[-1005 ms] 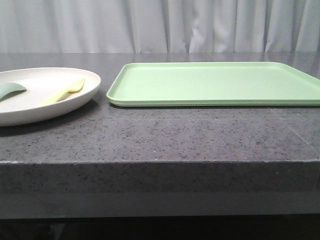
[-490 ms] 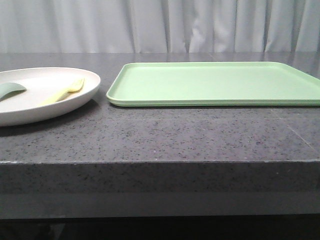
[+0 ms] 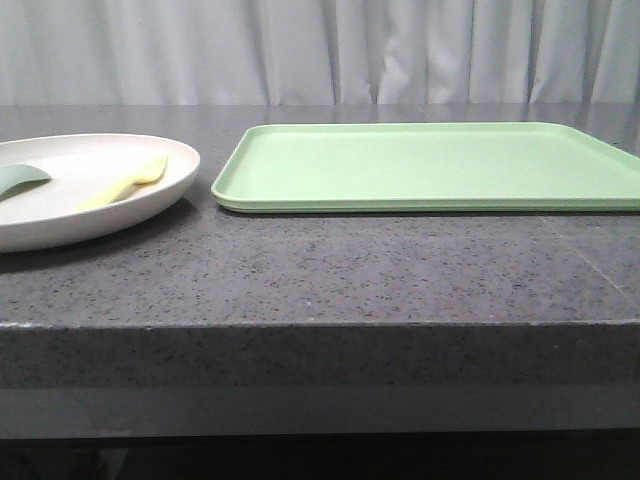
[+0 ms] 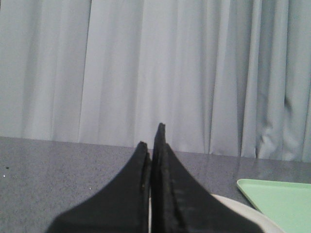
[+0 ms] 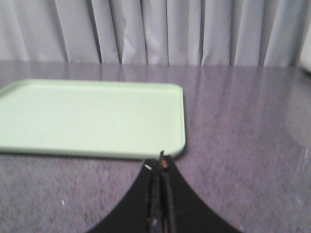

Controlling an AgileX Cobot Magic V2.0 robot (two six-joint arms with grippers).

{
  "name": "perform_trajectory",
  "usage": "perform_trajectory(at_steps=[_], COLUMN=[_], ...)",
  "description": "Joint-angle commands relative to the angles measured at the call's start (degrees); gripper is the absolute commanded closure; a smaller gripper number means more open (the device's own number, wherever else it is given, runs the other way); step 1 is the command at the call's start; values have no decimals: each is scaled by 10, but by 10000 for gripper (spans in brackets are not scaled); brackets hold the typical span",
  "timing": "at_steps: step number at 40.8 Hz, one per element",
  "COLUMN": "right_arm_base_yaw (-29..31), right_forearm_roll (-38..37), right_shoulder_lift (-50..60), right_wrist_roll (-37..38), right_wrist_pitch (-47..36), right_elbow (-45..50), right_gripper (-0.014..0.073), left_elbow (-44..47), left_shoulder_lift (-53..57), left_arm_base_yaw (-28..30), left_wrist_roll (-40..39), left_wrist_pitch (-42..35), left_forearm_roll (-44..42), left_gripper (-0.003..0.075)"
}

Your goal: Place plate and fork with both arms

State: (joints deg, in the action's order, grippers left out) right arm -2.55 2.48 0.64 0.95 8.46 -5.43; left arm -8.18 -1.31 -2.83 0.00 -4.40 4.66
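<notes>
Two utensils are seen lying in the cream plate [image 3: 60, 205] at the left of the dark speckled countertop [image 3: 330, 270] in the front view: the pale yellow fork [image 3: 128, 182], resting on the plate's right half with its tines pointing away from the camera, and a grey-green spoon-like utensil [image 3: 22, 179] near the picture's left edge. Just beside the plate, apart from it, a flat light-green tray [image 3: 430, 165] is laid on the same surface. A pale curtain [image 3: 320, 50] is hung behind the counter. Neither arm is seen in this view.

In the left wrist view, the left gripper [image 4: 153, 145] is shown with its black fingers pressed together and nothing between them. A strip of the plate's rim [image 4: 238, 206] is seen beside the fingers, and a corner of the green tray [image 4: 279, 199] lies beyond it.

In the right wrist view, the right gripper [image 5: 161, 170] is likewise clenched on nothing, its tips held above the countertop [image 5: 243, 126] near a corner of the tray [image 5: 92, 116]. The plate and fork are not seen in this view.
</notes>
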Motion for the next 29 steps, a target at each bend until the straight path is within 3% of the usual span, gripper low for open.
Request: perform_trajectory(at_steps=[1,6,14,29], right_arm_base_yaw=[0,0,0,0], right_forearm_roll=[4,45,23,8], right_shoulder_lift=[-12,-76,-198,-301], right_wrist_roll=[15,45,17,-4], right_wrist_pitch=[-38,-1,58,54], right_elbow=[-77,-158,-245,-263], right_gripper=[651,652,652,652], left_elbow=[-71,-141,-224,-238], left_shoulder_lift=[-51,-130,-261,-317], left_arm_base_yaw=[0,0,0,0], left_wrist_roll=[-4,-4,-4,-4], left_wrist_pitch=[-13,14,38,33], left_forearm_roll=[-15,-36,-36,-36], left_gripper=[739,739,739,738])
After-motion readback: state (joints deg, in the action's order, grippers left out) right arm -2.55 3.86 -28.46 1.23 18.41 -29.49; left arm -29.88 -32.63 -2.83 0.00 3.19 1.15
